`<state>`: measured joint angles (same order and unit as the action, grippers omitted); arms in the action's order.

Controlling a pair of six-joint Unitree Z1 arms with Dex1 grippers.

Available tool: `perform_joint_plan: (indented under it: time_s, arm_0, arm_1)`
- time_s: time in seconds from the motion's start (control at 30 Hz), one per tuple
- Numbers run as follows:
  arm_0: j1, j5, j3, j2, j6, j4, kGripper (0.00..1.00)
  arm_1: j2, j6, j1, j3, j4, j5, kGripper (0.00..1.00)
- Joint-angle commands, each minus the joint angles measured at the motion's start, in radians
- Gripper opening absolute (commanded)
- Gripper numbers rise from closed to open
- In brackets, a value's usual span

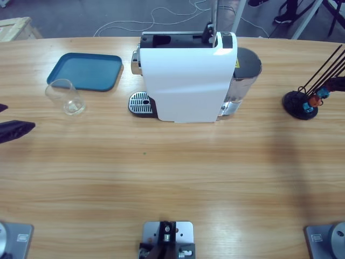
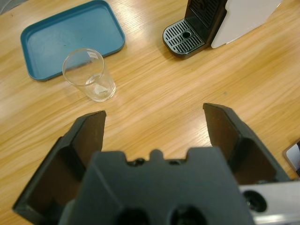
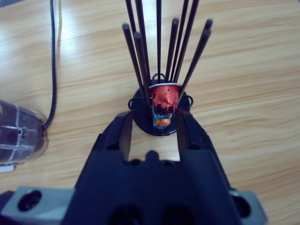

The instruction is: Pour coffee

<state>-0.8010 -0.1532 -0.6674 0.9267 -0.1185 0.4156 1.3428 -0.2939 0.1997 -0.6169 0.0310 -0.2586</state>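
Observation:
A white coffee machine (image 1: 186, 81) stands at the table's middle back, with its round drip grate (image 1: 140, 102) on its left side. A clear glass tumbler (image 1: 66, 97) stands upright left of it and looks clear inside; coffee is out of view. My left gripper (image 1: 19, 117) sits at the left edge, open and empty, short of the tumbler (image 2: 89, 75). My right gripper (image 3: 154, 129) is open, its jaws on either side of a black wire capsule holder (image 3: 157, 70) that holds a red capsule (image 3: 164, 96) above an orange one (image 3: 161, 121).
A blue tray (image 1: 84, 71) lies behind the tumbler. The machine's clear water tank (image 1: 242, 81) is on its right side. The capsule holder (image 1: 302, 102) stands near the right edge. A black cable (image 3: 52, 61) runs across the table beside the tank.

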Motion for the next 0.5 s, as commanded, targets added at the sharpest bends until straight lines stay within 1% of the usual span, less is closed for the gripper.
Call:
perform_joint_plan:
  time_s: [0.03, 0.33, 0.37, 0.4, 0.43, 0.47, 0.5]
  arm_0:
    - [-0.007, -0.019, 0.043, -0.02, 0.008, -0.013, 0.89]
    - [-0.007, -0.019, 0.043, -0.024, 0.008, -0.014, 0.889]
    - [-0.007, -0.019, 0.044, -0.025, 0.008, -0.014, 0.885]
    - [-0.007, -0.019, 0.044, -0.025, 0.008, -0.014, 0.885]
    - [-0.007, -0.019, 0.045, -0.025, 0.008, -0.014, 0.885]
    - [-0.007, -0.019, 0.045, -0.026, 0.008, -0.014, 0.885]
    - [-0.007, -0.019, 0.045, -0.026, 0.009, -0.014, 0.885]
  arm_1:
    - [0.061, -0.016, -0.007, 0.036, -0.044, -0.022, 0.352]
    - [0.086, -0.017, -0.007, 0.039, -0.072, -0.036, 0.341]
    - [0.088, -0.018, -0.007, 0.039, -0.072, -0.04, 0.329]
    - [0.089, -0.019, -0.008, 0.039, -0.072, -0.043, 0.298]
    - [0.09, -0.02, -0.008, 0.039, -0.073, -0.048, 0.289]
    - [0.092, -0.023, -0.008, 0.039, -0.074, -0.055, 0.24]
    - [0.095, -0.029, -0.008, 0.04, -0.074, -0.064, 0.165]
